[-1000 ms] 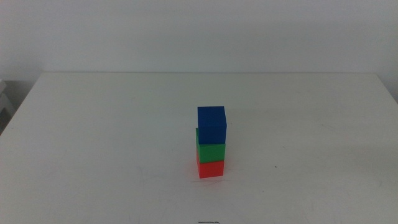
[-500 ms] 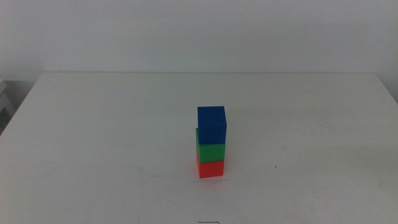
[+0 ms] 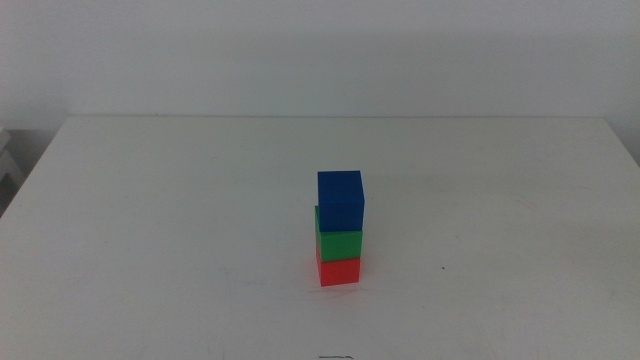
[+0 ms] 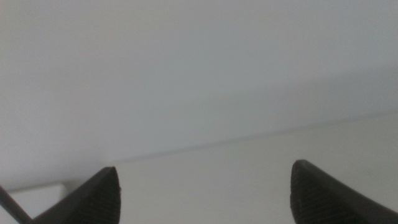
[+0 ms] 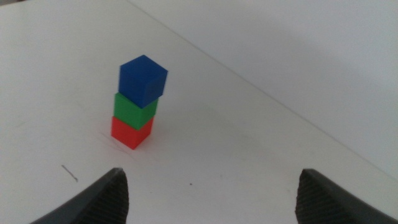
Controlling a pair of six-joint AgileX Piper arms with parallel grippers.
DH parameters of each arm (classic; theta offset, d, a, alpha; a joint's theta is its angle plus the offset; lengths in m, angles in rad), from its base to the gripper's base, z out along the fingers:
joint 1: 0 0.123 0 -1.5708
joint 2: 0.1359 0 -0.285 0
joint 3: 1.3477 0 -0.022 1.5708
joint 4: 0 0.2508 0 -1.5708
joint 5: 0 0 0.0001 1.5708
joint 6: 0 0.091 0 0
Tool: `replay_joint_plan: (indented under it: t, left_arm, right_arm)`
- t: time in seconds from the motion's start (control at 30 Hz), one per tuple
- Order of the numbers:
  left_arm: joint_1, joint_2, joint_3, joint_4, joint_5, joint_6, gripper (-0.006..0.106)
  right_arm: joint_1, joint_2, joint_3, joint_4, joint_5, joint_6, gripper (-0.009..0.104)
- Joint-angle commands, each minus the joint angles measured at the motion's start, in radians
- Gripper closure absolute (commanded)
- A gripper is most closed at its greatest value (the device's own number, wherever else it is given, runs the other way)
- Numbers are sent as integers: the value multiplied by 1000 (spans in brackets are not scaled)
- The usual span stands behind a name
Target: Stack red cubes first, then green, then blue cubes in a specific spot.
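Nothing is shifting across the last second: one red cube (image 3: 339,271) is sitting on the white table (image 3: 150,220) near its middle, one green cube (image 3: 338,241) resting on it and one blue cube (image 3: 341,199) topping that, turned slightly askew, so the stack is reading as complete and holding. Both arms are waiting outside the middle view; the left gripper (image 4: 205,196) is standing wide open and empty, facing bare tabletop, while the right gripper (image 5: 214,196) is likewise spread wide, gripping nothing, well apart from the stack. Count: three cubes, one per colour, two grippers.
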Motion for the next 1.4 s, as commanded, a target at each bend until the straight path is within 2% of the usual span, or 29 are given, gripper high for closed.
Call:
replay_joint_plan:
  t: [0.0, 0.27, 0.4, 0.63, 0.7, 0.83, 0.97, 1.13, 1.37]
  left_arm:
    - [-2, -70, 100, 39, -204, -1, 7]
    - [-2, -293, 517, 127, -520, -1, 7]
    - [-2, -404, 691, 144, -624, -1, 7]
    - [-2, -580, 961, 142, -782, -1, 7]
    - [-2, -629, 1022, 129, -820, -1, 7]
    - [-2, -704, 1132, 96, -860, -1, 7]
    - [-2, -751, 1201, 91, -861, -1, 7]
    - [-2, -815, 1298, 91, -941, -1, 7]
    - [-2, -892, 1455, 46, -1071, -1, 7]
  right_arm:
    - [-6, 10, -22, -63, -71, -10, 8]
    - [-6, 10, -14, -82, -79, -10, 8]
    - [-6, 10, 16, -94, -173, -10, 8]
    - [-28, 10, 72, -28, -377, -10, 8]
    - [-74, 10, 85, 4, -427, -10, 8]
    - [-228, 10, 114, 168, -491, -10, 8]
    - [-405, 10, 165, 262, -555, -10, 8]
    - [-549, -34, 295, 411, -711, -10, 8]
    - [-684, -242, 504, 388, -732, -10, 8]
